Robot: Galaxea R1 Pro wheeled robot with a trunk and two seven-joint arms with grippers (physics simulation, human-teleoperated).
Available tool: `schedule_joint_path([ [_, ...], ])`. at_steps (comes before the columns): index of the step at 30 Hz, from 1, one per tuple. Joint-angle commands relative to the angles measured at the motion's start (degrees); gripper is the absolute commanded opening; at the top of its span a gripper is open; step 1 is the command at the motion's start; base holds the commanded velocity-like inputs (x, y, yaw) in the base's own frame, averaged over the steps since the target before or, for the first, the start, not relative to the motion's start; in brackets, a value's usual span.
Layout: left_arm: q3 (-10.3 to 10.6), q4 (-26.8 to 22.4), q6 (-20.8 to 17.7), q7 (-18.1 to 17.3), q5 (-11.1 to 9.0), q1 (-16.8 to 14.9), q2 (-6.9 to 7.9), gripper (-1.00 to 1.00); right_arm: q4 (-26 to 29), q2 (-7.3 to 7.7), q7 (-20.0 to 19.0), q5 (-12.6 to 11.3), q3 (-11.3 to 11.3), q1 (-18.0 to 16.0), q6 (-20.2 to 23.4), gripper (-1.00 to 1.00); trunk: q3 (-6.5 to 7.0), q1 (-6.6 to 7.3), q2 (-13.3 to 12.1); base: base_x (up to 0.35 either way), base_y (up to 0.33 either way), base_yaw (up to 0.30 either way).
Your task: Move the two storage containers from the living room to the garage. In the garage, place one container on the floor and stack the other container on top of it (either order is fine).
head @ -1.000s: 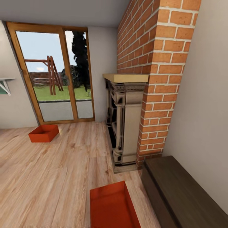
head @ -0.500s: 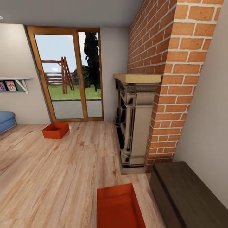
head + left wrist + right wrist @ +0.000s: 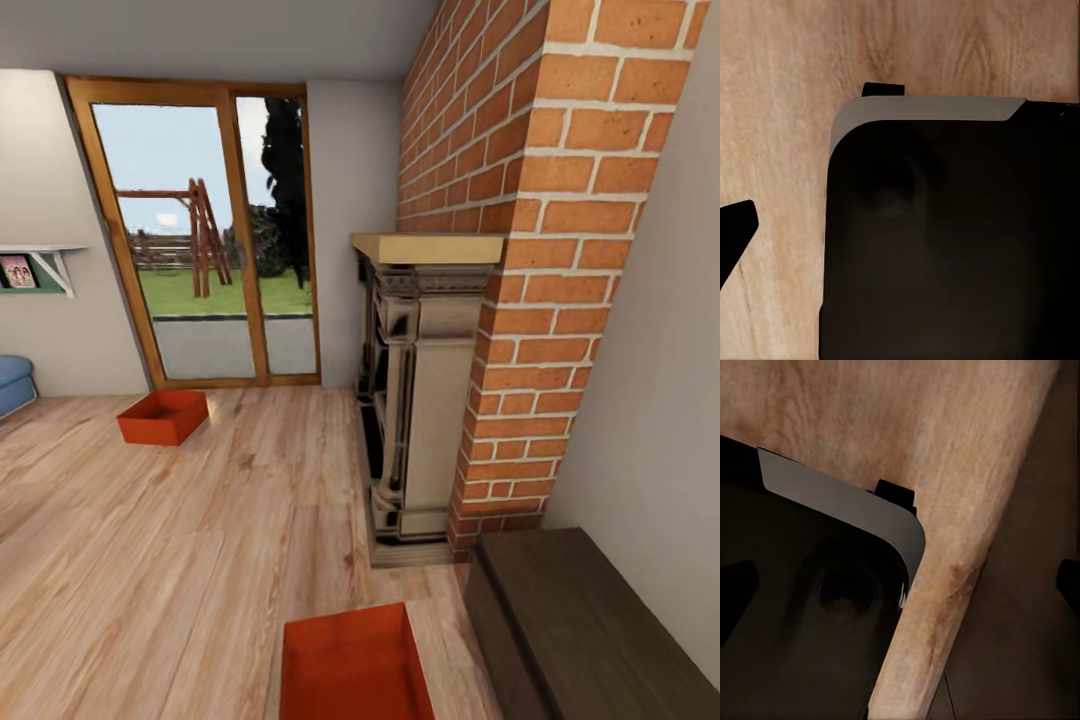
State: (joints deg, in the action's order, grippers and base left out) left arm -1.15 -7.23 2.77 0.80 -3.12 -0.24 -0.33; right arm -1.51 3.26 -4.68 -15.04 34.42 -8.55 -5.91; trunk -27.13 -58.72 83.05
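The near storage container [image 3: 355,665], an orange-red open-top tray, lies on the light wood-plank floor [image 3: 180,540] in front of the brick fireplace [image 3: 500,300], close to its base and beside the dark wooden bench [image 3: 590,630] that runs along the wall past the fireplace. Its inside is bare as far as it shows; the lower part is cut off by the frame edge. The far storage container [image 3: 163,416] sits on the same floor, well apart from the fireplace, just in front of the wood-framed glass doors [image 3: 200,230]; it looks empty too. No readable writing shows on either tray.

Farther from the fireplace, past the doors, a wall shelf [image 3: 35,262] carries a small picture whose content is too small to read, and below it a blue sofa [image 3: 12,382] edge shows.

Both wrist views look down on wood planks and a dark rounded robot body; whether either pincer is open or closed cannot be told.
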Motion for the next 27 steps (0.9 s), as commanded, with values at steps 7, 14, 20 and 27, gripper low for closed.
schedule_joint_path([
  [7, -0.1, 0.0, 0.2, 0.1, -0.3, 0.0, -0.02, 1.0, -0.2, 0.01, -0.3, -0.6, 0.4, -0.1, -0.3, 1.0, -0.06, -0.01, 0.0, 0.023, -0.009, 0.02],
  [14, -0.1, 0.0, 0.2, 0.1, -0.3, 0.0, -0.02, 1.0, -0.2, 0.07, -0.3, -0.6, 0.4, -0.1, -0.3, 1.0, -0.06, -0.01, 0.0, 0.001, 0.0, 0.241],
  [20, -0.1, 0.0, 0.2, 0.1, -0.3, 0.0, -0.02, 1.0, -0.2, 0.08, -0.3, -0.6, 0.4, -0.1, -0.3, 1.0, -0.06, -0.01, 0.0, 0.0, 0.0, 0.252],
  [27, -0.1, 0.0, 0.2, 0.1, -0.3, 0.0, -0.02, 1.0, -0.2, 0.08, -0.3, -0.6, 0.4, -0.1, -0.3, 1.0, -0.06, -0.01, 0.0, 0.0, 0.0, 0.037],
])
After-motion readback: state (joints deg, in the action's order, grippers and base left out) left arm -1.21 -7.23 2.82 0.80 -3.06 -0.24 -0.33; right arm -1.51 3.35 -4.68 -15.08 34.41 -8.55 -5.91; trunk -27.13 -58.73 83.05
